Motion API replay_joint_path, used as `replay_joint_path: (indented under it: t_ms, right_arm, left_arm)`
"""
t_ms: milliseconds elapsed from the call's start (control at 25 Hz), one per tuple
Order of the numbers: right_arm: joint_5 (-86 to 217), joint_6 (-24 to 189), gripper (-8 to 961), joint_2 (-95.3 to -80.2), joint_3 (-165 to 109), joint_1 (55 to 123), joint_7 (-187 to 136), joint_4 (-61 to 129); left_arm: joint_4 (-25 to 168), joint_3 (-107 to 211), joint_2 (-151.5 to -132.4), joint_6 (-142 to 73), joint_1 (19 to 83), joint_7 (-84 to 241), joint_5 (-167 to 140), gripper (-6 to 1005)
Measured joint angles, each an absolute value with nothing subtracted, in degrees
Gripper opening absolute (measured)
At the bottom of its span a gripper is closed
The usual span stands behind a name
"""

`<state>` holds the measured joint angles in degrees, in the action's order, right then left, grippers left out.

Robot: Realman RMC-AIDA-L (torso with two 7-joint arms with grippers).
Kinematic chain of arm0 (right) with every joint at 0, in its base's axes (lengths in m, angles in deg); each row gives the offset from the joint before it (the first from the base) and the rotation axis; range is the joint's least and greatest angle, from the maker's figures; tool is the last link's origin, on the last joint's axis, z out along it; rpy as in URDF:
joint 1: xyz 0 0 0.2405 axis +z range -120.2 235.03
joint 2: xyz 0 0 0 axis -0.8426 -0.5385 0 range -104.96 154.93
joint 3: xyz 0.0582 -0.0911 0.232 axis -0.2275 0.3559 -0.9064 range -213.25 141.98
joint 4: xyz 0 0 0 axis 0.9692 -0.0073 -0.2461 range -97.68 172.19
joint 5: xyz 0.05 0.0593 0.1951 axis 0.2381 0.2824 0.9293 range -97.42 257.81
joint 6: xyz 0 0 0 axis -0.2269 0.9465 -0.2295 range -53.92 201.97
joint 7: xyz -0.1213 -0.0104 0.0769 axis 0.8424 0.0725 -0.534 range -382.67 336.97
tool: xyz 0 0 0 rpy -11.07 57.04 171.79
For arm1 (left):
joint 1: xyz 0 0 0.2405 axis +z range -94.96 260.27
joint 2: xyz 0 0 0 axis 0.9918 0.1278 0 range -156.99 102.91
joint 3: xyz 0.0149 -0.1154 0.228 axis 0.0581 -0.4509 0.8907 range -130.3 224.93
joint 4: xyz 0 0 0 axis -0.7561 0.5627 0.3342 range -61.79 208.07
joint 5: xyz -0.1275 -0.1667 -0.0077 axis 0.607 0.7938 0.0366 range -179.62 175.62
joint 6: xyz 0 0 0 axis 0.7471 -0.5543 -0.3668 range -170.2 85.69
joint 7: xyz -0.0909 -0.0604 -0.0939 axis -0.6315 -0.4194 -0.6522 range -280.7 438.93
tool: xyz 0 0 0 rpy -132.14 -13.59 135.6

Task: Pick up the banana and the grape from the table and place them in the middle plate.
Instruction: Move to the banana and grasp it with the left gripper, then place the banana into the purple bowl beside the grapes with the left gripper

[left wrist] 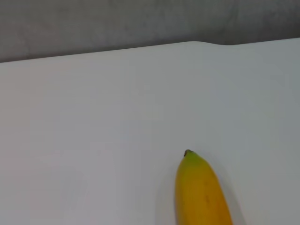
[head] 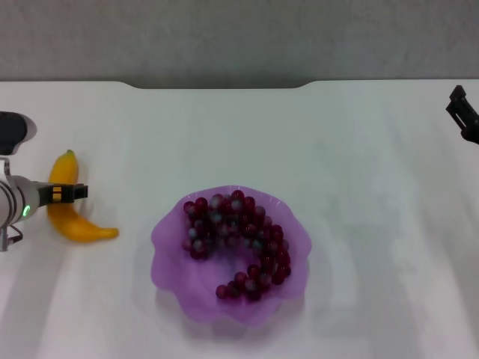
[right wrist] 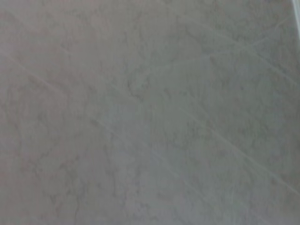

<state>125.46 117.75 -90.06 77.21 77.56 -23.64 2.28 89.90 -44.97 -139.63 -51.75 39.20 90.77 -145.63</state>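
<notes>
banana (head: pixel 72 209) is the one thing left to deal with, lying on the table (head: pixel 337 149) out at the robot's left, well apart from the middle plate (head: pixel 172 247). the left gripper (head: pixel 75 192) sits right over the banana's middle in the head view, dark fingertip across the yellow, but honestly i can't tell whether its fingers are apart or closed on the fruit, or whether it's touching at all. the left wrist view only shows the banana's stem end poking in over bare white tabletop, no fingers in shot. the grape (head: pixel 238 241) bunch is already lying inside the plate, curled from the far-left part round to the near-right, so i'd say half the job is done and the banana pick is the step in hand. next move, as i read it: get a firm hold across the banana's middle, lift, carry it toward the plate and set it down. nothing sits between banana and plate, so the path looks open. the catch is the grapes fill most of the dish, so the banana will probably land on top of them or against the wavy rim. the right gripper (head: pixel 464 112) is parked at the far right edge, not involved.
</notes>
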Motion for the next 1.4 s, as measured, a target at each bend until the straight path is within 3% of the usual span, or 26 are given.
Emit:
replay_joint_path:
  t_ms: [680, 880, 1120, 1400]
  right_arm:
    - [125.5, 117.7, 892, -90.15, 77.7, 77.8, -23.5, 2.3]
    - [125.5, 117.8, 892, -90.15, 77.9, 77.8, -23.5, 2.3]
    - [125.5, 118.2, 892, -90.15, 77.9, 77.5, -23.5, 2.3]
    - [125.5, 118.2, 892, -90.15, 77.9, 77.2, -23.5, 2.7]
  left_arm:
    - [89.7, -45.5, -139.98, -51.4, 38.9, 91.9, -145.6, 805]
    - [89.7, -45.4, -139.85, -51.6, 38.9, 91.9, -145.6, 602]
    - [90.4, -45.3, -139.75, -52.3, 38.9, 91.9, -145.7, 462]
    - [97.8, -45.5, -139.51, -59.1, 39.9, 91.5, -148.2, 476]
